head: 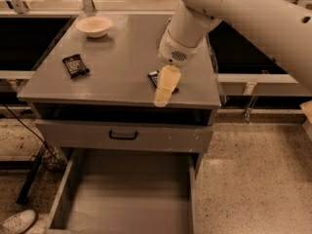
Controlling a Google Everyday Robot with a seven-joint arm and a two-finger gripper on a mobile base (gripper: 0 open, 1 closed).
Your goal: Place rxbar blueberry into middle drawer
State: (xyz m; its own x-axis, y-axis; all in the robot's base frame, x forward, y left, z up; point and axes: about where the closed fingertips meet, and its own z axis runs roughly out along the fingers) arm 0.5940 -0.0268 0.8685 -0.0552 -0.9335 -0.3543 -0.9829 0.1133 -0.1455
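Tool (162, 98) hangs tip-down at approx 5 o'clock over the counter (117, 57) top, near the front edge. It sits on the end of the cream arm (243, 18), which comes in from 1 o'clock. Can't tell if tool is wide or narrow, or whether it touches anything.

The rxbar blueberry (153, 78) lies flat on the counter right behind the tool and is mostly hidden by it, w/ only dark corners showing at the tool's 10 o'clock and 4 o'clock.

The middle drawer (126, 199) is pulled out at 6 o'clock below the counter, floor bare. A closed drawer front (161, 138) w/ black handle sits btwn counter and open drawer.

Black bar (75, 65) is at 9 o'clock on the counter and a bowl (94, 26) at 11 o'clock, both well apart from the tool.
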